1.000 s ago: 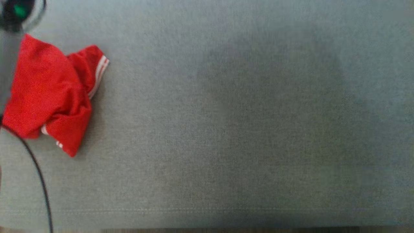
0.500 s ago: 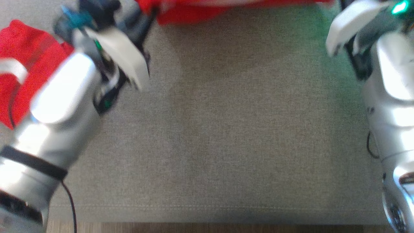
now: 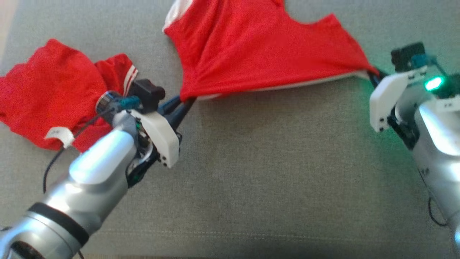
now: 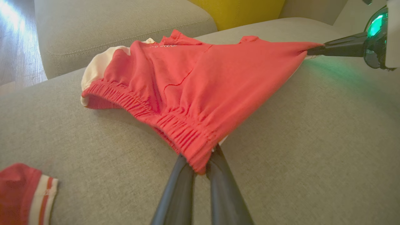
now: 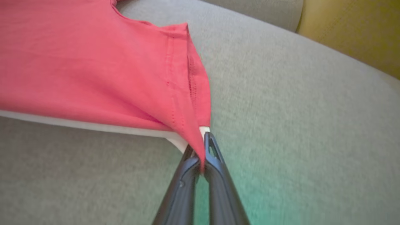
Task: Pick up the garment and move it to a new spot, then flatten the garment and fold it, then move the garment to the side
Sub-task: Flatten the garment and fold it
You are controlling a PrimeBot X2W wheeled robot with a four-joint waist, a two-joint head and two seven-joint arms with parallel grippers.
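The garment (image 3: 258,54) is a pair of red shorts with white trim, stretched taut between both grippers over the grey sofa seat. My left gripper (image 3: 187,102) is shut on the elastic waistband corner (image 4: 197,156). My right gripper (image 3: 373,75) is shut on the opposite corner, at a hem (image 5: 200,150). In the left wrist view the garment (image 4: 193,84) is pulled taut, and the right gripper's fingers (image 4: 337,47) pinch its far end. Its far part rests on the cushion.
A second red garment (image 3: 54,97) with white stripes lies crumpled on the seat (image 3: 269,172) at the left, beside my left forearm. A yellow cushion (image 4: 240,11) stands at the sofa's back. Wooden floor (image 4: 15,40) shows beyond the armrest.
The head camera has tilted, so the whole picture shifted. Both arms came into view, and the shorts, at the top edge half a second ago, now hang stretched between the grippers.
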